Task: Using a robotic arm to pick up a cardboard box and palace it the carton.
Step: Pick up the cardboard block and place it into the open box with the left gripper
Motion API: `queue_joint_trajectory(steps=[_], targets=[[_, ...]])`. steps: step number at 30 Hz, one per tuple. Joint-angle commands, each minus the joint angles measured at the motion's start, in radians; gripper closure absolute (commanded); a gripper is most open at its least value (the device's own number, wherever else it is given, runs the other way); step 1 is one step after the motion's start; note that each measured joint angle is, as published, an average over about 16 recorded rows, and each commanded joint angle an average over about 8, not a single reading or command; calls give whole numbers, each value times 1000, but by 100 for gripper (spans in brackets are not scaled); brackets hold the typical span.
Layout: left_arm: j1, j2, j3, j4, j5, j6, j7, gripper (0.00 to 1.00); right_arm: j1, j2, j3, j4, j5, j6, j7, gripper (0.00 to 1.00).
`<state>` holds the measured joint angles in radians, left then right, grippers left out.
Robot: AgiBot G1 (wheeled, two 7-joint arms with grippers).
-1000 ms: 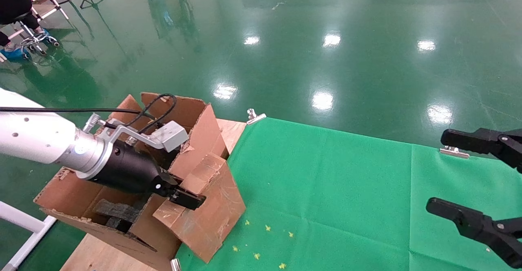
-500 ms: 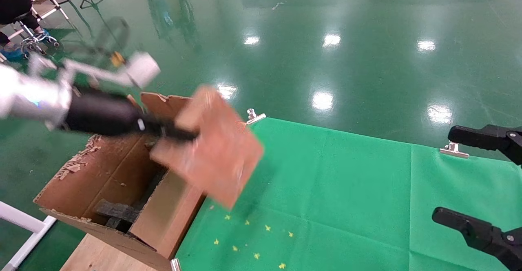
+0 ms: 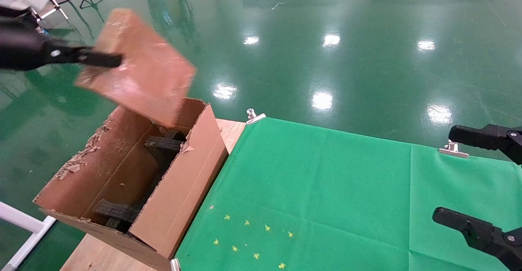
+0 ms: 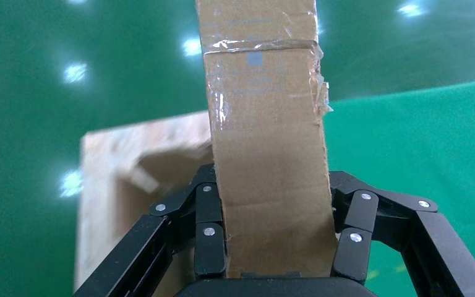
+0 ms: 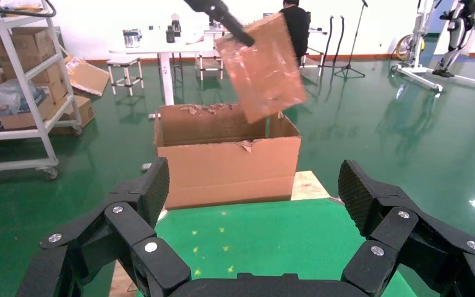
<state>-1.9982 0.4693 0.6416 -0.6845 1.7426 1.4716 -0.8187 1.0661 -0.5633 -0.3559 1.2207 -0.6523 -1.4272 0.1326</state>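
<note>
The small reddish-brown cardboard box (image 3: pixel 138 69) hangs tilted in the air above the far end of the large open carton (image 3: pixel 179 181). My left gripper (image 3: pixel 110 61) is shut on the box's edge at the upper left of the head view. In the left wrist view the black fingers (image 4: pixel 209 223) clamp both faces of the box (image 4: pixel 266 124). The right wrist view shows the box (image 5: pixel 263 65) well above the carton (image 5: pixel 229 164). My right gripper (image 3: pixel 442 175) is open and empty at the right edge, over the green cloth.
Black foam blocks (image 3: pixel 163 144) lie inside the carton. The carton stands on a wooden table end (image 3: pixel 230 130) beside a green cloth (image 3: pixel 326 189) held by silver clips (image 3: pixel 255 116). Small yellow marks (image 3: pixel 253 238) dot the cloth. Shelves and people stand behind (image 5: pixel 12 93).
My left gripper has swung the cardboard box up and to the left, from beside the carton's right side to high above its far end. The right gripper barely moved.
</note>
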Motion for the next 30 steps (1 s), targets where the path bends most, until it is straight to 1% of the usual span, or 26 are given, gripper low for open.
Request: queue_joint_trajectory(steps=[1,8,15,19,25,30], targets=[[-25,-7,11,58,43,-11,50,100,0,0,0,0,0,0,0,0],[-57,5,41,271,121,-69,188,100,0,0,0,0,0,0,0,0],[-52,35,62,436,159,-157,307,100,0,0,0,0,0,0,0,0],[-35,51,66,513,170,-238,346,100,0,0,0,0,0,0,0,0],[9,77,67,592,177,-376,376,100,0,0,0,0,0,0,0,0],[25,90,63,624,170,-410,395,100,0,0,0,0,0,0,0,0]])
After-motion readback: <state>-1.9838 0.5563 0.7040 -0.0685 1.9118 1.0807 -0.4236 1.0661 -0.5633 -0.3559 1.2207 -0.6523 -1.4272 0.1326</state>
